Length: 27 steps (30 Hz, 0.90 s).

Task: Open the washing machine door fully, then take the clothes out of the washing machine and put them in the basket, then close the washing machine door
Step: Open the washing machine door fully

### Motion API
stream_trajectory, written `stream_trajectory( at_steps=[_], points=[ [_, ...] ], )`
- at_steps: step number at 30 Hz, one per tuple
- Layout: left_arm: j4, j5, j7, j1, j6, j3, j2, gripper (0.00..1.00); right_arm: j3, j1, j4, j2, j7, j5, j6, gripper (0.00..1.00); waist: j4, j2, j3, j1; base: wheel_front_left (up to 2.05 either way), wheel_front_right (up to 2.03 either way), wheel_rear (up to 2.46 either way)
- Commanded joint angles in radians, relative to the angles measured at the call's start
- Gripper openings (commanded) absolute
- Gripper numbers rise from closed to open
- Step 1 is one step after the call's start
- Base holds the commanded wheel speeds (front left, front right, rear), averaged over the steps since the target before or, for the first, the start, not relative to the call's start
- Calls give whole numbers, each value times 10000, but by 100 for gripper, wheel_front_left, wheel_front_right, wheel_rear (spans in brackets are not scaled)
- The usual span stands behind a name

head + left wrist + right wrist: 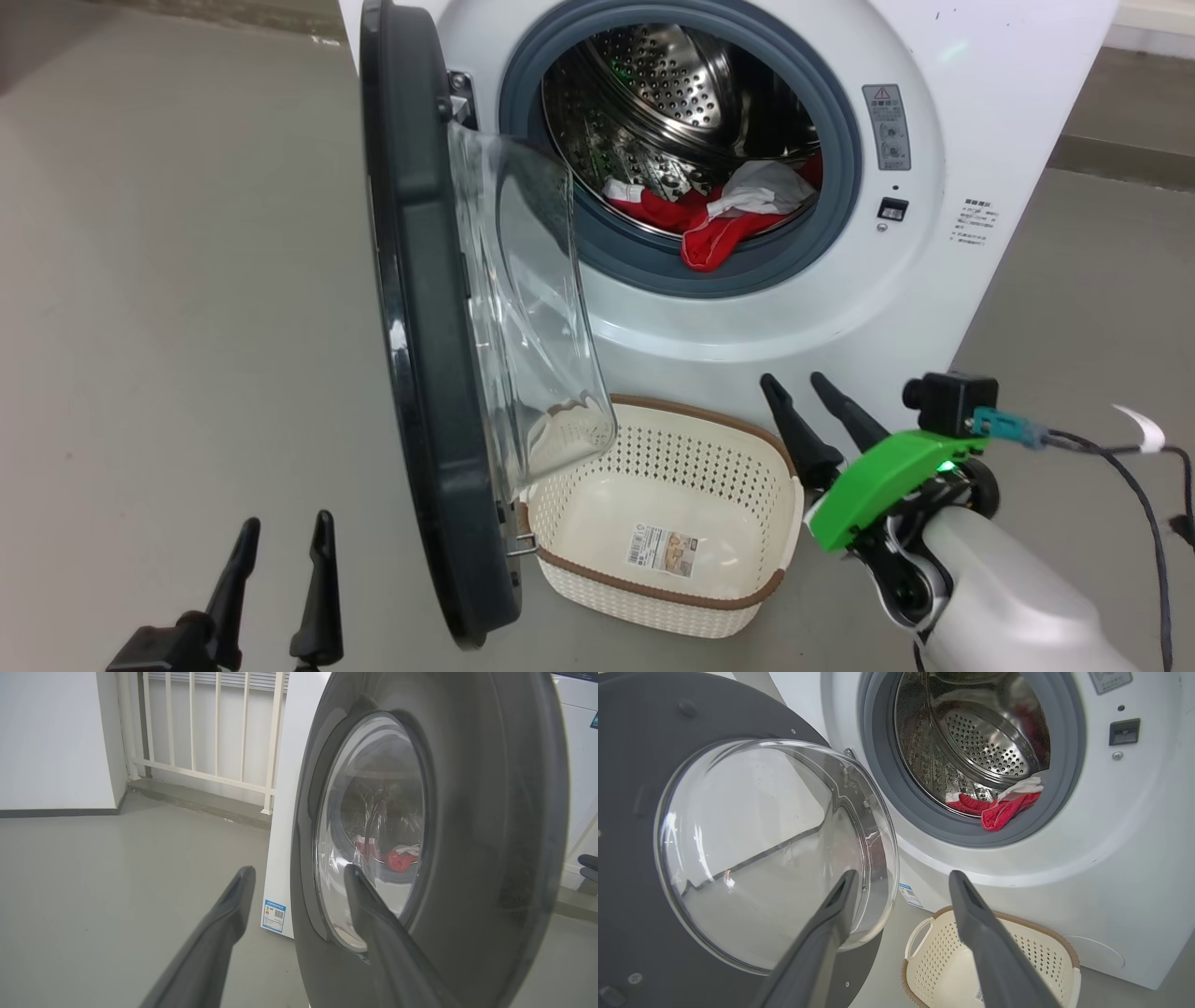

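Beside right claw (792,378), basket (672,457)

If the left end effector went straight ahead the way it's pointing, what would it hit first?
Probably the washing machine door, its black outer face near the rim: the left end effector aims at that edge. Depth is unclear, so it might slip past.

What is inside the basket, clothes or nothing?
Empty: the basket shows its bare bottom and sticker; the clothes lie in the drum.
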Motion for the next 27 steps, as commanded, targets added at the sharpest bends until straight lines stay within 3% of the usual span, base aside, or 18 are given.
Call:
stream_trajectory(
  at_steps=[1, 7, 12, 18, 27],
  points=[
    [-304, -33, -78, -85, 69, 360, 130, 100, -269, 265, -303, 155, -132, -602, 52, 100, -5, 0, -1, 1, 0, 0, 0],
    [-421, -52, -78, -27, 52, 429, 129, 100, -2863, 1650, -1659, 710, -133, -4323, 52, 100, -32, 0, 12, 1, 0, 0, 0],
    [-392, -56, -78, -13, 30, 397, 127, 100, -3885, 2502, -2693, 907, -134, -5951, 52, 100, -18, 0, 11, 1, 0, 0, 0],
    [-353, -42, -78, -11, 35, 400, 124, 100, -4037, 3172, -3490, 918, -135, -6050, 52, 100, -21, 0, -34, 1, 0, 0, 0],
    [-381, -62, -78, 26, 38, 449, 121, 100, -4107, 3444, -3744, 920, -135, -6081, 52, 100, -63, 0, -62, 1, 0, 0, 0]
  ],
)
